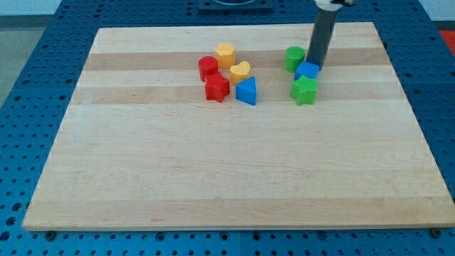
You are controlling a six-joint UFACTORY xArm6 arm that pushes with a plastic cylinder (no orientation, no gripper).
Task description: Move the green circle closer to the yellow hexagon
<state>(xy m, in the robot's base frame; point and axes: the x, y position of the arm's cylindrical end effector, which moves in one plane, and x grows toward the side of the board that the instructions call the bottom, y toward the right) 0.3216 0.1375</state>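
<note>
The green circle (294, 58) stands on the wooden board (234, 178) near the view's top right. The yellow hexagon (225, 55) stands to its left, near the top middle, with a gap between them. My tip (315, 65) is at the end of the dark rod, just right of the green circle and at the top edge of a blue cube (307, 71).
A green star (304, 90) lies below the blue cube. Near the hexagon are a red circle (208, 68), a yellow heart (240, 72), a red star (217, 88) and a blue triangle (247, 91). Blue perforated table surrounds the board.
</note>
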